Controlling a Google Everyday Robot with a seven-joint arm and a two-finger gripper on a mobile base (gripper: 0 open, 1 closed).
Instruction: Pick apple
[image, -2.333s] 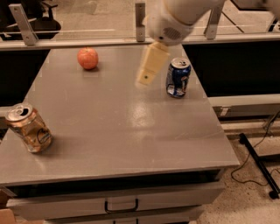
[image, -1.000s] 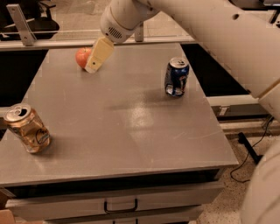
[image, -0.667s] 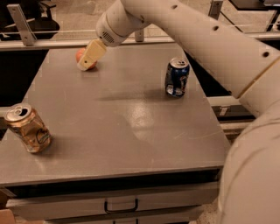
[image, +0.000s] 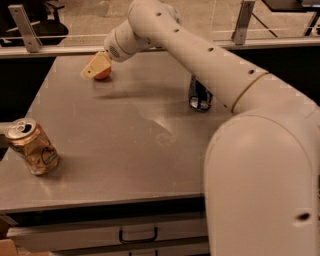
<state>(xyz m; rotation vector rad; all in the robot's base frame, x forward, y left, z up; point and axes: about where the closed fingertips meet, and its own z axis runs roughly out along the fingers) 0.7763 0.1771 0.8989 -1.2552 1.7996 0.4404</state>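
Note:
The apple is small, round and reddish-orange. It sits on the grey table left of centre, near the back edge. My gripper has pale yellow fingers and is right at the apple, covering its upper left part. My white arm reaches across the table from the lower right to it.
A gold can stands tilted at the front left of the table. A blue can stands right of centre, partly hidden behind my arm. A railing runs behind the table. A drawer with a handle is below the front edge.
My gripper has moved left across the table from beside the blue can to the apple. My arm now fills the right of the view. The cans have not moved.

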